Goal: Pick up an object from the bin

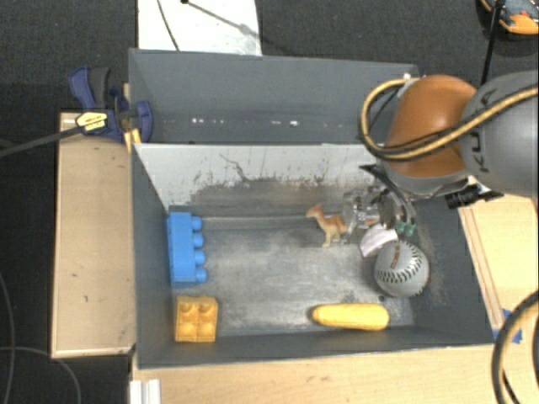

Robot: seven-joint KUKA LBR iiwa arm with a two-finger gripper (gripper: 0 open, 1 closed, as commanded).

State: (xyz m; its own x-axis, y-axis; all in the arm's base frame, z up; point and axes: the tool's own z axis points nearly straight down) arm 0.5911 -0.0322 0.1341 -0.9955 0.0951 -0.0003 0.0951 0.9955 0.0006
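A grey-white ball [401, 269] is seen just below the end effector [369, 214]. A tan toy animal [327, 223] is spotted just beside it; whether it is clenched cannot be told.

A single overhead camera looks down into the whole bin [269, 280], tilted toward its far wall.

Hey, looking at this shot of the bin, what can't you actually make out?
1. End effector, camera view: mostly covered by the arm's orange-capped wrist, so I can't tell if it touches the orange toy animal.
2. The toy animal is too small to tell its kind.
3. Grey ball: upper edge hidden behind wrist parts.
4. Bin: right rear corner hidden under the arm.
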